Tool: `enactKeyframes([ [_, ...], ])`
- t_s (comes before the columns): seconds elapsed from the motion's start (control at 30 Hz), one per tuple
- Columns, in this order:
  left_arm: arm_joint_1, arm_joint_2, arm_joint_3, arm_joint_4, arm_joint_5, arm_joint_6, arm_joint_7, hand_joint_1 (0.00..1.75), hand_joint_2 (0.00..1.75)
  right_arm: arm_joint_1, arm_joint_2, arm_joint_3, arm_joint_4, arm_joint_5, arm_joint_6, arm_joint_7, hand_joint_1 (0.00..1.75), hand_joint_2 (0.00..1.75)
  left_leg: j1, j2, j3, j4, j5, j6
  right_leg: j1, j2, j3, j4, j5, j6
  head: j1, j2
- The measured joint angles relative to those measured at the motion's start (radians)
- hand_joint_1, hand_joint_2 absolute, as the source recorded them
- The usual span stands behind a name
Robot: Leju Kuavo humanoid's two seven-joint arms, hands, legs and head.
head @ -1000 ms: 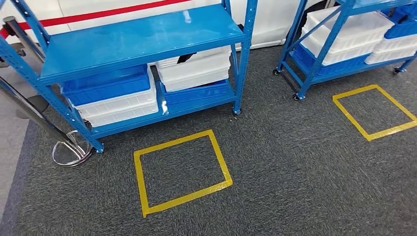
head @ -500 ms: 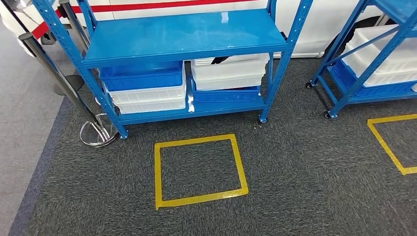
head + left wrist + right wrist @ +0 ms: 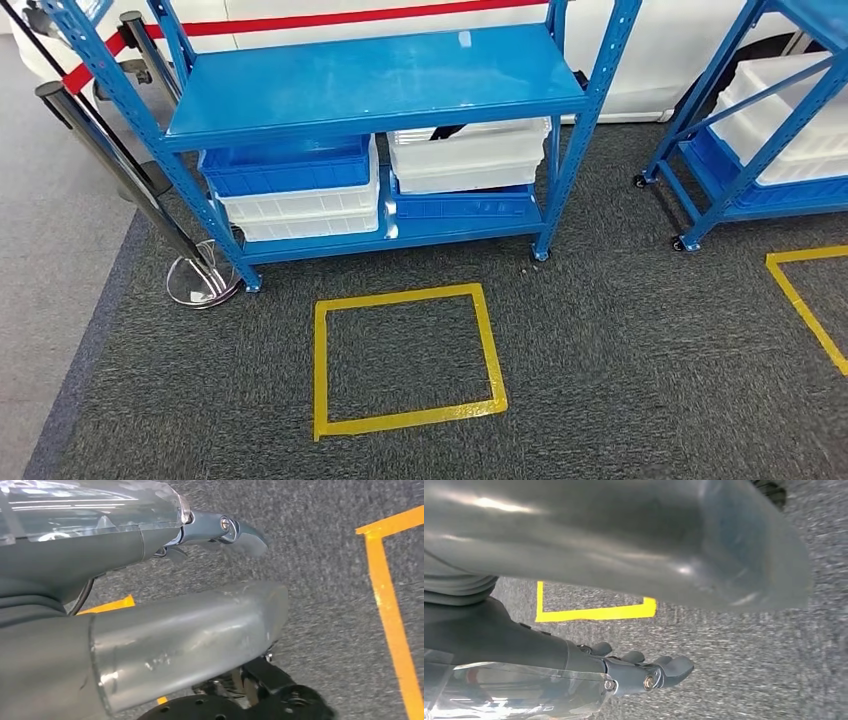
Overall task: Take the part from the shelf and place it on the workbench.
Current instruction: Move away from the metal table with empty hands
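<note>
A blue metal shelf unit (image 3: 370, 80) stands ahead of me on the carpet, its upper board bare. On its lower board, a blue bin (image 3: 285, 165) sits on stacked white bins (image 3: 300, 212), and beside them a white bin (image 3: 470, 155) sits on another blue bin (image 3: 460, 203). A small dark thing (image 3: 447, 131) shows at the white bin's back rim; what it is cannot be told. My left hand (image 3: 190, 635) hangs over the carpet with straight fingers (image 3: 235, 530), holding nothing. My right hand (image 3: 674, 545) also hangs with its fingers (image 3: 649, 672) apart and holds nothing.
A yellow tape square (image 3: 320, 370) marks the carpet in front of the shelf. A chrome barrier post with a round base (image 3: 200, 282) leans at the shelf's left leg. A second blue shelf on castors (image 3: 735, 150) with white bins stands to the right, by more yellow tape (image 3: 800, 290).
The whole picture has shifted: the camera turned, bringing the shelf and the tape square toward the middle. Nothing on the shelf has moved.
</note>
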Motion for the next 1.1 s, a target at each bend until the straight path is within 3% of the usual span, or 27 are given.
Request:
enactKeyframes([
  [0.03,0.000,0.000,0.003,0.000,-0.003,0.000,0.001,0.00,0.00,0.000,0.004,-0.005,-0.002,0.003,0.004,0.000,0.00,0.00,-0.006,0.005,0.020,-0.047,0.013,0.010,0.000,-0.002,0.008,-0.001,-0.009,0.005,0.001,0.000],
  [0.1,0.001,-0.001,0.007,0.000,-0.009,-0.001,0.004,0.00,0.00,-0.002,0.012,-0.014,-0.006,0.008,0.011,0.002,0.00,0.00,-0.016,0.011,0.043,-0.080,-0.005,0.026,-0.002,-0.005,0.023,-0.005,-0.016,0.019,0.003,0.000],
  [0.17,0.001,-0.001,0.009,-0.001,-0.013,-0.002,0.005,0.00,0.00,-0.006,0.015,-0.017,-0.009,0.014,0.015,0.003,0.00,0.00,-0.016,0.004,0.077,-0.108,-0.019,0.037,-0.006,-0.009,0.026,0.026,0.006,0.033,0.001,0.000],
  [0.2,0.001,-0.001,0.010,-0.001,-0.015,-0.002,0.005,0.00,0.00,-0.008,0.016,-0.018,-0.011,0.017,0.016,0.003,0.00,0.00,-0.013,0.001,0.099,-0.124,-0.024,0.044,-0.007,-0.007,0.010,0.071,0.024,0.038,0.002,0.000],
  [0.27,-0.001,-0.002,0.013,-0.001,-0.017,-0.002,0.005,0.00,0.00,-0.013,0.019,-0.021,-0.013,0.020,0.019,0.003,0.00,0.00,-0.008,-0.003,0.140,-0.147,-0.037,0.052,-0.010,0.002,-0.070,0.190,0.030,0.044,0.008,0.000],
  [0.33,-0.003,-0.004,0.019,-0.001,-0.018,-0.003,0.005,0.00,0.00,-0.012,0.021,-0.027,-0.015,0.022,0.020,0.003,0.00,0.00,-0.005,-0.007,0.173,-0.155,-0.058,0.054,-0.012,0.009,-0.164,0.277,-0.026,0.051,0.013,0.000],
  [0.4,-0.001,-0.006,0.023,-0.001,-0.018,-0.004,0.005,0.00,0.00,-0.008,0.021,-0.033,-0.018,0.022,0.019,0.004,0.00,0.00,-0.001,-0.016,0.209,-0.157,-0.087,0.048,-0.014,0.010,-0.228,0.281,-0.093,0.059,0.014,0.000],
  [0.43,0.001,-0.006,0.024,-0.001,-0.018,-0.004,0.005,0.00,0.00,-0.005,0.021,-0.035,-0.019,0.022,0.019,0.004,0.00,0.00,0.002,-0.020,0.230,-0.157,-0.104,0.044,-0.015,0.010,-0.246,0.252,-0.098,0.062,0.015,0.000],
  [0.47,0.002,-0.008,0.025,-0.001,-0.018,-0.004,0.005,0.00,0.00,-0.002,0.021,-0.036,-0.020,0.022,0.019,0.004,0.00,0.00,0.004,-0.023,0.251,-0.158,-0.122,0.040,-0.017,0.010,-0.255,0.208,-0.065,0.064,0.016,0.000],
  [0.57,0.001,-0.009,0.026,-0.001,-0.018,-0.004,0.006,0.00,0.00,0.006,0.021,-0.043,-0.022,0.023,0.019,0.004,0.00,0.00,0.002,-0.026,0.307,-0.162,-0.178,0.023,-0.016,0.008,-0.262,0.069,0.151,0.056,0.023,0.000],
  [0.6,0.000,-0.010,0.027,-0.001,-0.019,-0.004,0.006,0.00,0.00,0.006,0.021,-0.045,-0.024,0.023,0.019,0.004,0.00,0.00,0.000,-0.026,0.325,-0.164,-0.186,0.015,-0.015,0.010,-0.256,0.050,0.187,0.050,0.024,0.000],
  [0.63,-0.002,-0.010,0.027,-0.001,-0.020,-0.004,0.007,0.00,0.00,0.004,0.022,-0.046,-0.025,0.023,0.020,0.004,0.00,0.00,-0.002,-0.027,0.333,-0.155,-0.180,0.007,-0.015,0.011,-0.243,0.047,0.187,0.042,0.025,0.000],
  [0.7,-0.009,-0.010,0.027,-0.001,-0.024,-0.004,0.007,0.00,0.00,0.000,0.024,-0.047,-0.027,0.023,0.020,0.004,0.00,0.00,-0.001,-0.023,0.306,-0.065,-0.131,-0.005,-0.019,0.015,-0.206,0.033,0.167,0.027,0.021,0.000],
  [0.73,-0.012,-0.010,0.027,-0.002,-0.025,-0.004,0.008,0.00,0.00,-0.001,0.025,-0.049,-0.028,0.023,0.020,0.003,0.00,0.00,0.001,-0.020,0.266,0.007,-0.108,-0.009,-0.020,0.014,-0.184,0.025,0.155,0.020,0.017,0.000],
  [0.77,-0.015,-0.011,0.027,-0.002,-0.027,-0.004,0.008,0.00,0.00,-0.002,0.025,-0.051,-0.029,0.024,0.020,0.003,0.00,0.00,0.003,-0.016,0.220,0.077,-0.106,-0.012,-0.021,0.014,-0.161,0.017,0.143,0.015,0.014,0.000],
  [0.8,-0.015,-0.011,0.027,-0.002,-0.027,-0.004,0.008,0.00,0.00,-0.003,0.025,-0.054,-0.030,0.025,0.020,0.003,0.00,0.00,0.004,-0.014,0.173,0.128,-0.130,-0.016,-0.020,0.014,-0.138,0.010,0.127,0.011,0.010,0.000],
  [0.83,-0.013,-0.011,0.027,-0.002,-0.028,-0.004,0.009,0.00,0.00,-0.003,0.025,-0.056,-0.032,0.027,0.022,0.003,0.00,0.00,0.006,-0.012,0.131,0.157,-0.178,-0.021,-0.019,0.015,-0.115,0.004,0.112,0.010,0.007,0.000],
  [0.9,-0.007,-0.011,0.028,-0.002,-0.029,-0.004,0.010,0.00,0.00,-0.002,0.025,-0.061,-0.034,0.032,0.025,0.003,0.00,0.00,0.009,-0.009,0.064,0.154,-0.287,-0.024,-0.019,0.018,-0.066,-0.004,0.078,0.011,0.005,0.000],
  [0.93,-0.003,-0.011,0.028,-0.002,-0.029,-0.004,0.011,0.00,0.00,-0.002,0.025,-0.062,-0.035,0.034,0.027,0.003,0.00,0.00,0.010,-0.008,0.041,0.127,-0.313,-0.024,-0.019,0.020,-0.043,-0.006,0.061,0.013,0.004,0.000],
  [0.97,0.000,-0.012,0.029,-0.002,-0.030,-0.004,0.012,0.00,0.00,-0.001,0.025,-0.064,-0.036,0.035,0.028,0.003,0.00,0.00,0.011,-0.007,0.022,0.088,-0.297,-0.021,-0.019,0.021,-0.020,-0.007,0.043,0.015,0.001,0.000],
  [1.0,0.004,-0.012,0.030,-0.002,-0.030,-0.003,0.012,0.00,0.00,0.000,0.026,-0.066,-0.036,0.036,0.030,0.003,0.00,0.00,0.012,-0.004,0.008,0.038,-0.223,-0.017,-0.019,0.021,-0.001,-0.007,0.025,0.018,0.000,0.000],
  [1.07,0.012,-0.012,0.033,-0.002,-0.031,-0.003,0.013,0.00,0.00,-0.001,0.027,-0.069,-0.037,0.039,0.032,0.003,0.00,0.00,0.006,0.003,-0.002,-0.042,-0.048,-0.006,-0.017,0.023,0.038,-0.007,-0.015,0.028,-0.003,0.000],
  [1.1,0.012,-0.012,0.033,-0.002,-0.032,-0.002,0.014,0.00,0.00,-0.003,0.029,-0.070,-0.037,0.040,0.032,0.003,0.00,0.00,0.003,0.005,0.003,-0.061,0.008,0.001,-0.017,0.025,0.056,-0.005,-0.028,0.036,-0.003,0.000],
])
